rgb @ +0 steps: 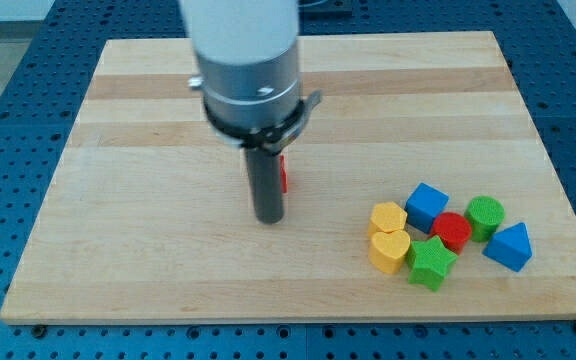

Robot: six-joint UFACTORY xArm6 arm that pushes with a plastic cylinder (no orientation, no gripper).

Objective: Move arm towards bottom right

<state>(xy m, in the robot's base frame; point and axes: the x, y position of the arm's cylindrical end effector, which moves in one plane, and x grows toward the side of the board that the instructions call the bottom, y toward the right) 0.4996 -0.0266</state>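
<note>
Camera view: rod hanging over the middle of the wooden board point(148, 290), my tip point(269, 218) resting on bare wood a little toward the view's left of centre. No jaws on this arm, so nothing to open or close and nothing held; only a plain rod end. Just behind the rod, a sliver of a red block point(282, 175), shape hidden by the rod, touching or nearly touching it; cannot tell which.

Toward the bottom right corner, a tight cluster: a yellow hexagonal block and a yellow heart block point(389, 217) point(389, 250) on its left side, a blue block point(427, 205) at its top, a red round block point(452, 231) in the middle, a green star point(432, 263) at its bottom, a green round block point(485, 215) and a blue triangular block point(509, 246) on its right side. Most appear to touch their neighbours.

Step in hand, by judgement: slide from the centre toward the bottom right corner. Straight diagonal likely runs into the yellow blocks first, so worth keeping the path low, along the bottom edge and beneath the green star, if the cluster is to stay put. Slow, even travel advisable; a glancing hit on one block would probably scatter several. Also worth drawing away cleanly from the red sliver behind the rod, to avoid dragging it along.
</note>
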